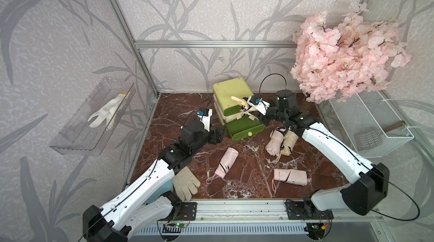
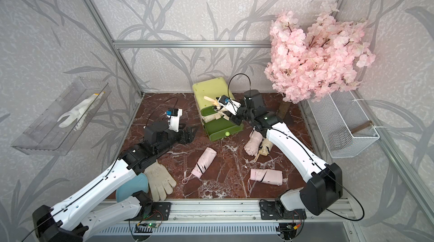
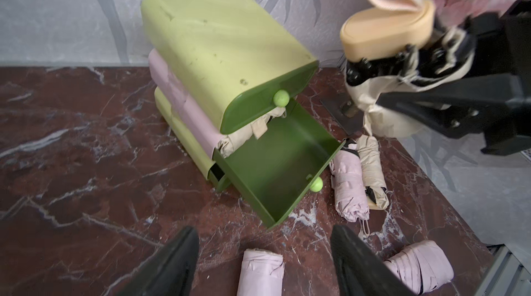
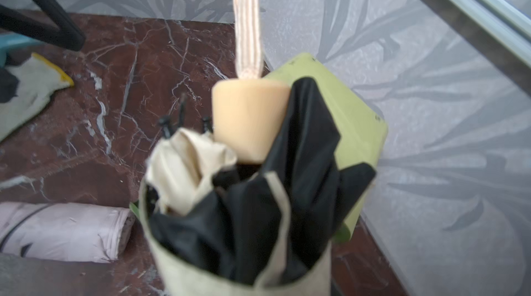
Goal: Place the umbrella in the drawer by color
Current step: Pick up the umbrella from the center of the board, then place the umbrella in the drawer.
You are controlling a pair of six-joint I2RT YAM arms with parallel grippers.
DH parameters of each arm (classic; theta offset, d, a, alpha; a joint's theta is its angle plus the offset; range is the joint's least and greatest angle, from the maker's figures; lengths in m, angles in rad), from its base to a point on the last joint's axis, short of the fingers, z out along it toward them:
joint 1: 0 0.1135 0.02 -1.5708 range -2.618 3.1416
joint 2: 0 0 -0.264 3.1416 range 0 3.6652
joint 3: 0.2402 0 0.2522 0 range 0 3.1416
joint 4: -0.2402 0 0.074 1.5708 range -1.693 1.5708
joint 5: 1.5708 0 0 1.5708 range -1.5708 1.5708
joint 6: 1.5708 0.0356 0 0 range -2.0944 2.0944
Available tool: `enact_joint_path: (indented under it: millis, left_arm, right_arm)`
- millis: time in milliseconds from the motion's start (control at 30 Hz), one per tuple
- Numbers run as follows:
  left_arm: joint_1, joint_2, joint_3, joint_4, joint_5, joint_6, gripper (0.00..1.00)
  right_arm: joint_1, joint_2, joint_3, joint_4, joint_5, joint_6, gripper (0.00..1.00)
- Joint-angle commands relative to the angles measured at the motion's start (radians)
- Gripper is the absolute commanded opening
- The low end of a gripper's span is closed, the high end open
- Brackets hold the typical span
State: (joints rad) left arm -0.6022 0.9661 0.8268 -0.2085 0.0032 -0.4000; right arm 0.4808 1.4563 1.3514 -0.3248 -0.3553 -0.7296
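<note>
With the right fingers [image 3: 425, 105] clamped on the beige umbrella [image 3: 382, 38], tilted above the drawer chest [image 1: 231, 95] mid-frame, I'd level it first, then lower it gently into the open middle drawer [image 1: 244, 128], the left fingers [image 3: 172, 265] waiting wide apart nearby.

Pink blossoms [image 1: 347, 57] stand by a wire basket [image 1: 366, 123]; a cream glove [image 1: 185, 185] lies flat.

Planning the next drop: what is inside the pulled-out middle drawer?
The drawer shows a bare green floor, a beige umbrella lying at its back. Its back end is hidden under the chest and the beige umbrella.
</note>
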Motion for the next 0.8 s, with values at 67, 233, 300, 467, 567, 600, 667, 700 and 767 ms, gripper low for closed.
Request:
enact_joint_path:
  millis: [67, 233, 300, 467, 567, 600, 667, 700, 767]
  left_arm:
    - [0.059, -0.074, -0.101, 0.031, -0.006, -0.096, 0.77]
    - [0.076, -0.125, -0.142, 0.041, -0.031, -0.1, 0.76]
    - [0.076, -0.136, -0.146, 0.039, -0.048, -0.099, 0.77]
    - [0.078, -0.14, -0.152, 0.051, -0.052, -0.103, 0.77]
    - [0.078, -0.134, -0.152, 0.058, -0.047, -0.106, 0.77]
    - [0.078, -0.13, -0.15, 0.059, -0.045, -0.106, 0.77]
    - [0.078, -0.122, -0.15, 0.064, -0.039, -0.107, 0.77]
    - [0.078, -0.117, -0.15, 0.067, -0.033, -0.109, 0.77]
    - [0.079, -0.106, -0.149, 0.072, -0.024, -0.114, 0.76]
  right_arm:
    - [-0.014, 0.126, 0.157, -0.164, -0.091, -0.579, 0.0]
    - [-0.002, 0.276, 0.239, -0.236, 0.068, -0.713, 0.0]
    - [0.006, 0.323, 0.261, -0.258, 0.141, -0.744, 0.0]
    - [0.02, 0.392, 0.288, -0.308, 0.285, -0.787, 0.0]
    - [0.029, 0.415, 0.302, -0.324, 0.343, -0.814, 0.0]
    - [0.034, 0.423, 0.308, -0.321, 0.374, -0.818, 0.0]
    - [0.037, 0.426, 0.314, -0.322, 0.415, -0.825, 0.0]
    - [0.038, 0.422, 0.313, -0.317, 0.427, -0.831, 0.0]
    - [0.053, 0.413, 0.296, -0.287, 0.439, -0.85, 0.0]
